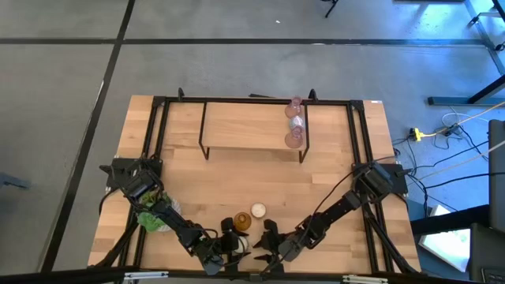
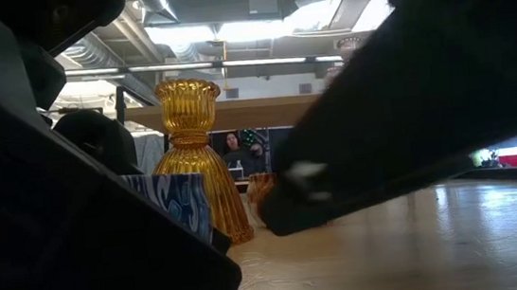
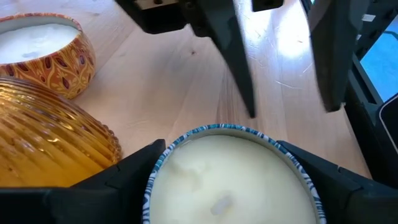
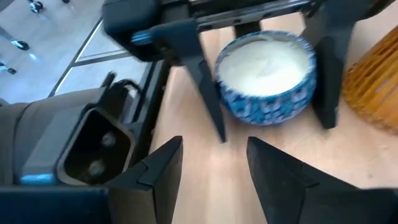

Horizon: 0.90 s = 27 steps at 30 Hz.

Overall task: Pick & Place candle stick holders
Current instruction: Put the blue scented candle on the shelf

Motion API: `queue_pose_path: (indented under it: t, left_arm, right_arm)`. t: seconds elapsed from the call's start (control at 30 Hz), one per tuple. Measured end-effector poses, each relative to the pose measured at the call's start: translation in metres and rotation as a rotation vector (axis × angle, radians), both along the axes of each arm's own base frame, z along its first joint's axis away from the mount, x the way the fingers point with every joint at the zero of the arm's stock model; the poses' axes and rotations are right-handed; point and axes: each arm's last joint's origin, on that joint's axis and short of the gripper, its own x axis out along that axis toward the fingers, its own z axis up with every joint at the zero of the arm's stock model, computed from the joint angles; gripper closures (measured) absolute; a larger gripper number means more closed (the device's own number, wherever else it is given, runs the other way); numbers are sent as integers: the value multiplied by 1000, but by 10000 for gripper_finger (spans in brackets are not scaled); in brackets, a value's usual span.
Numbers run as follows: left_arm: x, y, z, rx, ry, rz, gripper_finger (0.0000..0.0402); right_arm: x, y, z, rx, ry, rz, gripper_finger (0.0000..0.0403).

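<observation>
Wood table (image 1: 237, 173) — left tool (image 4: 267, 118) brackets blue-patterned candle (image 4: 266, 73) — clamped.

A grey floor (image 1: 237, 71) crossed by dark lines is being seen around the pale wooden table (image 1: 237, 170). Yellow cables (image 1: 442, 130) are lying on it at one side. Overhead, ducts and bright ceiling lights (image 2: 228, 29) are being shown, and a seated person (image 2: 232, 149) is being glimpsed far behind
</observation>
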Motion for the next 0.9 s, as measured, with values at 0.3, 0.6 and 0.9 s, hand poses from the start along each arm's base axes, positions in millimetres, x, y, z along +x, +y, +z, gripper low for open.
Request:
queue_pose_path:
  t: [0.3,0.6,0.9]
  left_arm:
    - [-5,-5,23,-4,-12,-72,119]
    - [-15,1,118,131,-189,-140,118]
    - [3,115,210,319,-153,-41,118]
  right_arm:
    - [-10,12,2,13,8,46,220]
    - [-26,25,23,-16,-17,51,220]
    - [-45,37,35,-53,-36,30,220]
